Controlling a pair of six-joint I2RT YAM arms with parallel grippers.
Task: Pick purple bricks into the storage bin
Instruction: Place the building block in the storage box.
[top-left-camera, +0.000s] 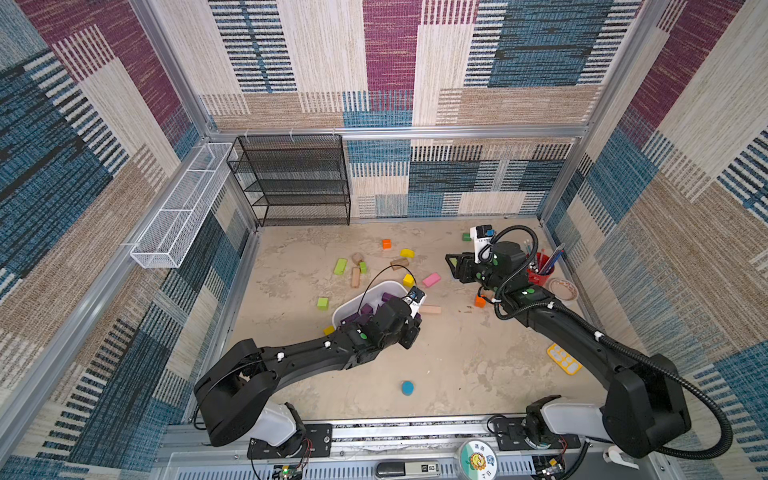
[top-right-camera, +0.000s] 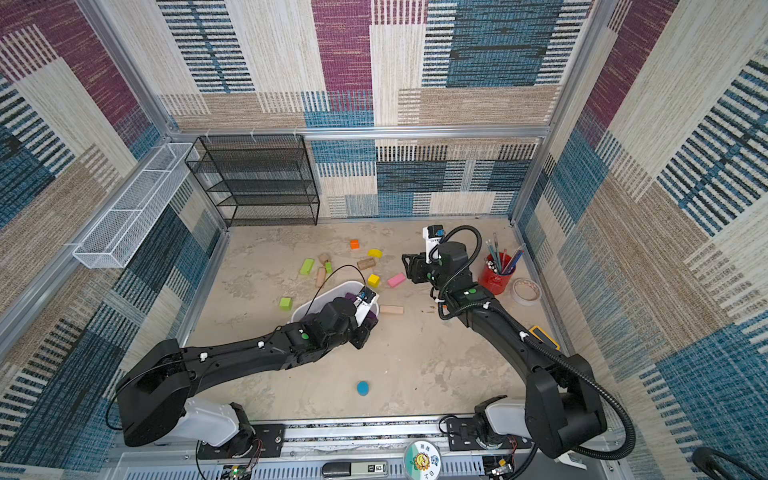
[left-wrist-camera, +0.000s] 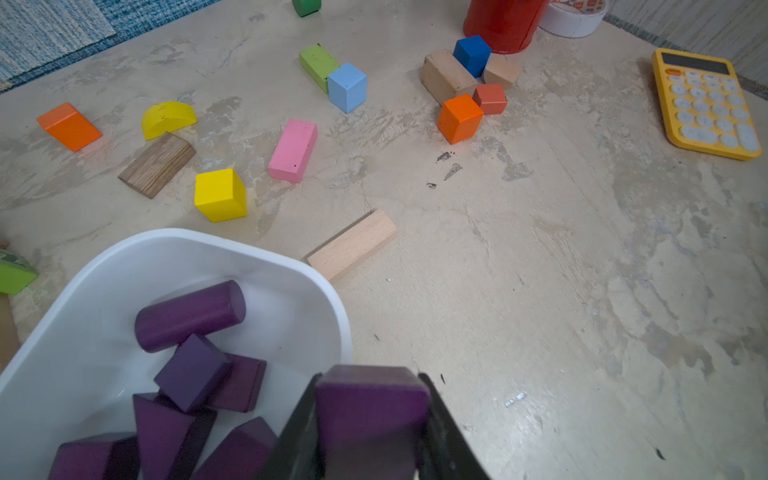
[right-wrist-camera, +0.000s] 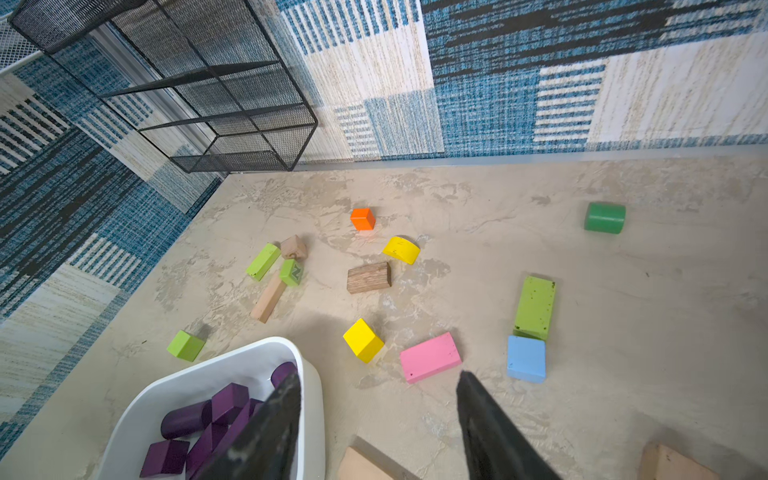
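My left gripper (left-wrist-camera: 370, 415) is shut on a dark purple brick (left-wrist-camera: 370, 399), which hangs at the near right corner of the storage bin (left-wrist-camera: 232, 249), partly over its rim. The shallow white storage bin (top-left-camera: 384, 286) lies left of the table's middle and holds several purple bricks (left-wrist-camera: 189, 316), among them a cylinder and a wedge. In both top views the left arm covers much of the bin, its gripper (top-left-camera: 409, 337) (top-right-camera: 360, 337) at the bin's near right end. My right gripper (right-wrist-camera: 378, 386) (top-left-camera: 451, 266) hovers open and empty to the right of the bin, near the pink bar.
Loose blocks lie beyond and right of the bin: pink bar (left-wrist-camera: 293, 150), yellow cube (left-wrist-camera: 220, 194), plain wooden bar (left-wrist-camera: 353, 244), orange cube (left-wrist-camera: 459, 118). A yellow calculator (left-wrist-camera: 706, 104), red pen cup (top-left-camera: 540, 272) and tape roll (top-left-camera: 563, 289) stand at the right. Black mesh rack (top-left-camera: 295, 180) at the back left.
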